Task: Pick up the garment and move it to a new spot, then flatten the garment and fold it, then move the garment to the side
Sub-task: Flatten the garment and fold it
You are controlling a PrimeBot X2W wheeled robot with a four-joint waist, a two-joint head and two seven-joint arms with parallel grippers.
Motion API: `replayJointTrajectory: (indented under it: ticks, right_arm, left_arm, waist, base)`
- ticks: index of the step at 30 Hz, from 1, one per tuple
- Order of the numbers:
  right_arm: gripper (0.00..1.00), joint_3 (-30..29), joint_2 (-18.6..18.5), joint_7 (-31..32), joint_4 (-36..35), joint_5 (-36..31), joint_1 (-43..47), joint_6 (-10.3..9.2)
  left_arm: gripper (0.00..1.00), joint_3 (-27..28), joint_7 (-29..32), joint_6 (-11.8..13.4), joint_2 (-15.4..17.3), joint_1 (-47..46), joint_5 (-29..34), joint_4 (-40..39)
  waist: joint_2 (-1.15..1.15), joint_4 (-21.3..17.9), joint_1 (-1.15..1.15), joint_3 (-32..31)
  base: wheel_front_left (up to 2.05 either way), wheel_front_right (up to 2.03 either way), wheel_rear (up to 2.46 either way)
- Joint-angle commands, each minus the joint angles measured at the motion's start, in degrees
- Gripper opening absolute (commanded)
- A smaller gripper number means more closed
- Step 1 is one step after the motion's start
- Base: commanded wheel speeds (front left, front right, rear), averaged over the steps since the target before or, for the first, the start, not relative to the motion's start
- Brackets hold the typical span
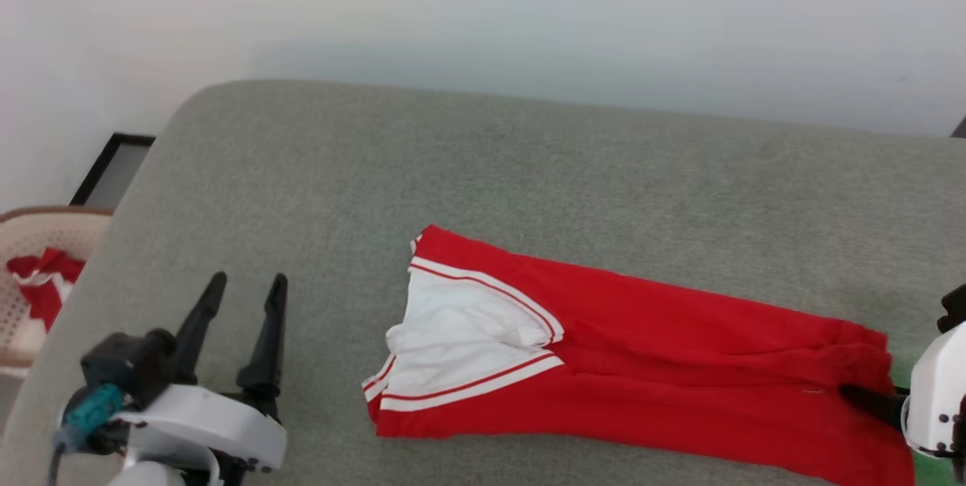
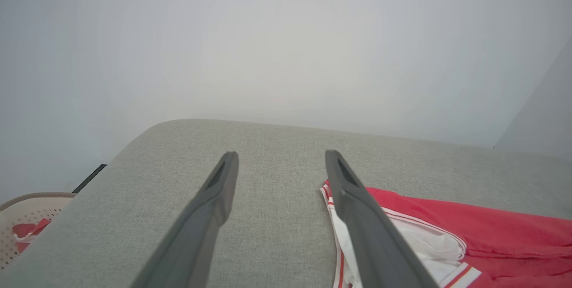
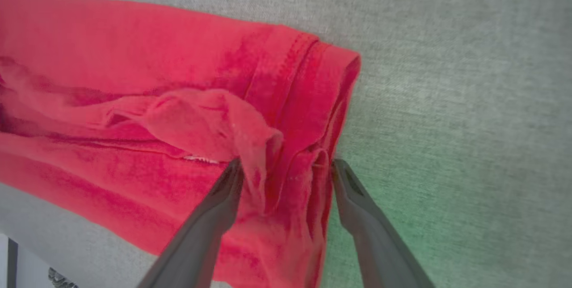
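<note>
The grey cushion is a coarse woven cloth with a rounded corner at 10 o'clock in the head view, set against a smooth pale wall. The garment lies on it as a long folded band of soft red knit, running from the centre down to 4 o'clock. 1 white sleeve with red-and-white striped trim sits on top at its 9 o'clock end, and the stitched hem is rucked into ridges. The left gripper, at 8 o'clock, is spread wide and holds nothing. The right gripper, at 4 o'clock, is also spread, its 2 tapered fingers straddling a raised fold of hem cloth without pinching it. A perforated beige basket sits at 9 o'clock
</note>
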Motion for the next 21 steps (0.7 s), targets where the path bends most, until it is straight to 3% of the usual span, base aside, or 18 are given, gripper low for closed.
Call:
replayJointTrajectory:
  ticks: [1, 10, 11, 12, 13, 21]
  right_arm:
    - [1.0, -0.43, 0.48, 0.33, 0.74, -0.69, -0.73, -0.07]
    - [1.0, -0.09, 6.08, 2.13, 7.77, -1.32, -1.53, -0.06]
    - [0.89, 0.22, 6.72, 2.8, 8.16, -0.93, -1.53, -0.06]
    - [0.34, 0.61, 7.31, 3.54, 8.17, -0.51, -1.51, -0.01]
    - [0.0, 1.04, 7.78, 4.15, 7.81, -0.12, -1.42, 0.01]
    - [0.0, 0.38, 5.31, 4.85, 5.44, 1.87, -2.39, 0.05]
  left_arm:
    - [1.0, 1.16, -0.18, -1.02, -1.32, 0.94, 1.46, 0.4]
    - [1.0, 10.07, -0.13, -7.15, -10.53, 3.43, 11.18, 3.48]
    - [1.0, 11.11, -0.13, -7.69, -11.46, 3.86, 11.78, 3.96]
    - [1.0, 11.88, -0.12, -8.34, -12.23, 4.25, 12.44, 4.33]
    - [1.0, 12.78, -0.13, -9.0, -13.02, 4.23, 13.07, 4.33]
    - [1.0, 20.21, -0.13, -13.44, -18.41, 5.86, 17.12, 4.71]
  waist:
    - [0.0, 1.12, 0.0, 1.12]
    - [0.0, 2.8, 0.0, 3.13]
    - [0.0, 2.91, 0.0, 3.28]
    - [0.0, 2.96, 0.0, 3.41]
    - [0.0, 2.99, 0.0, 3.55]
    - [0.0, 2.45, 0.0, 4.43]
  base:
    - [0.0, 0.0, 0.0]
    - [0.0, 0.0, 0.0]
    - [0.0, 0.0, 0.0]
    - [0.0, 0.0, 0.0]
    - [0.0, 0.0, 0.0]
    - [0.0, 0.0, 0.0]
